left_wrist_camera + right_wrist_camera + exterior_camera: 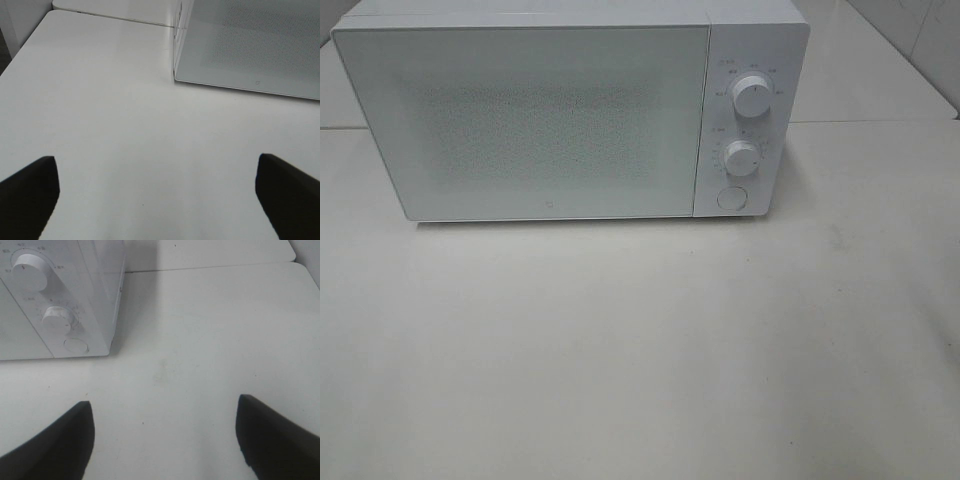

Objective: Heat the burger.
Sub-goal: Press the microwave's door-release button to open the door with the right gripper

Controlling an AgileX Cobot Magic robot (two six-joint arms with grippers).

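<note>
White tabletop [640, 380] from high, bearing a white microwave [520, 120] at the far side, door shut, two dials [751, 97] and a button [731, 198] at its right; burger out of sight in every view.

Left wrist: left gripper [157, 195] spread wide over the table, nearer than the microwave's left corner.

Right wrist: right gripper [165, 440] likewise parted, before the dial panel, table running on rightward to its edge.

The microwave [570, 115] looks like smooth white plastic with a faint sheen; its door [520, 125] is a slightly glossy pane with a fine dotted mesh behind it, and the knobs [752, 97] look like the same white plastic. The table [640, 380] is smooth, matt off-white. The fingers [30, 195] of the left hand [157, 192] and right hand [165, 437] are dull matt black, material unclear.
</note>
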